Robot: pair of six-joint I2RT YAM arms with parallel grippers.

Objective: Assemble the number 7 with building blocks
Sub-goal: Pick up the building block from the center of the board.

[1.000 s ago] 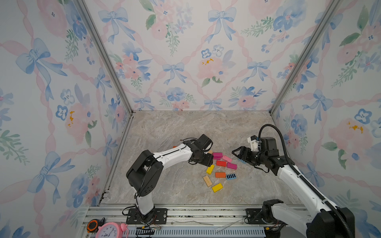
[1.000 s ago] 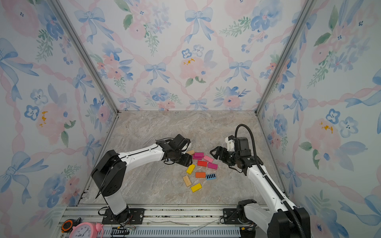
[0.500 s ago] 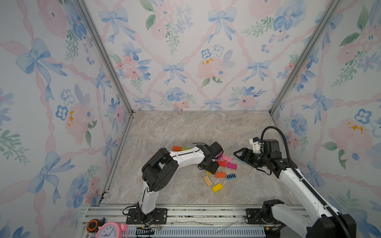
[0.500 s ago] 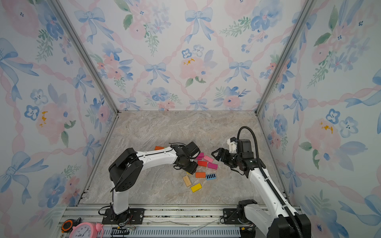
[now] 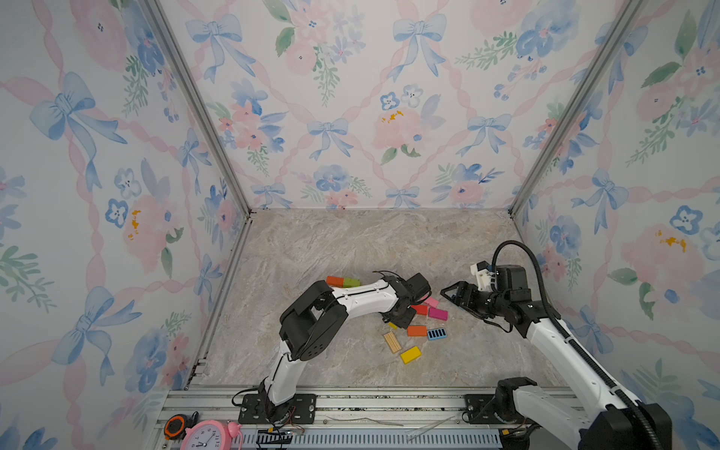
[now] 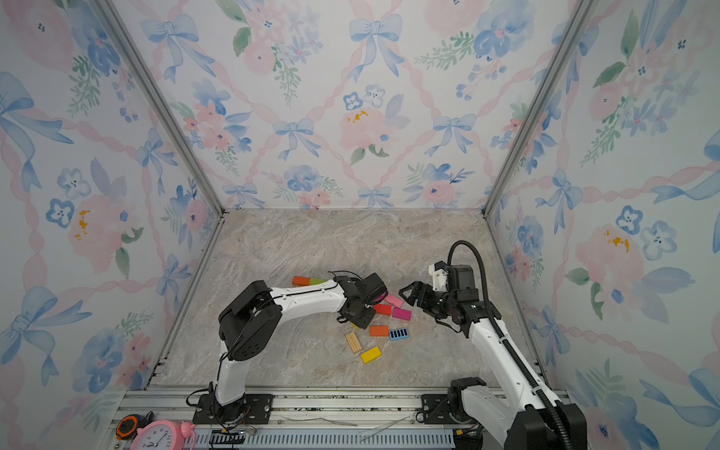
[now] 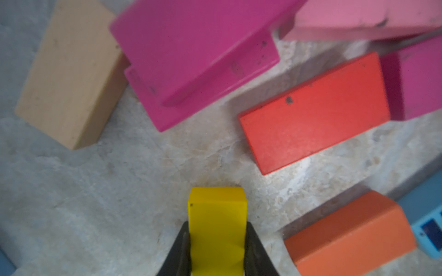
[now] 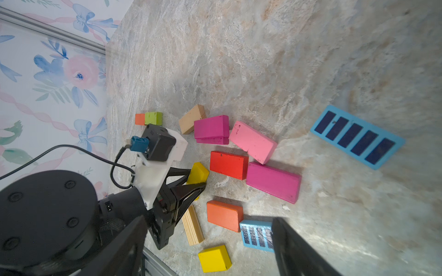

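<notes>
My left gripper [image 7: 217, 224] is shut on a yellow block [image 7: 217, 208], which lies flat on the marble floor; in a top view it [image 5: 401, 317] hangs over the pile's left edge. Around it lie building blocks: red [image 5: 419, 309], magenta [image 5: 438, 313], pink [image 5: 431, 302], orange [image 5: 417, 330], striped blue [image 5: 436, 334], lined wood [image 5: 392, 342] and a second yellow [image 5: 410, 354]. An orange block [image 5: 335, 280] and a green block [image 5: 351, 282] lie end to end behind the left arm. My right gripper [image 5: 448, 294] hovers open to the right of the pile, holding nothing.
In the right wrist view a tan block [image 8: 192, 118] and two stacked magenta blocks [image 8: 211, 130] lie behind the left gripper, and another striped blue block [image 8: 356, 137] lies apart from the pile. Floral walls enclose the floor on three sides. A metal rail [image 5: 350, 401] runs along the front.
My left arm moved down a little at the pile, and its gripper closed on the yellow block. The right arm barely moved.
</notes>
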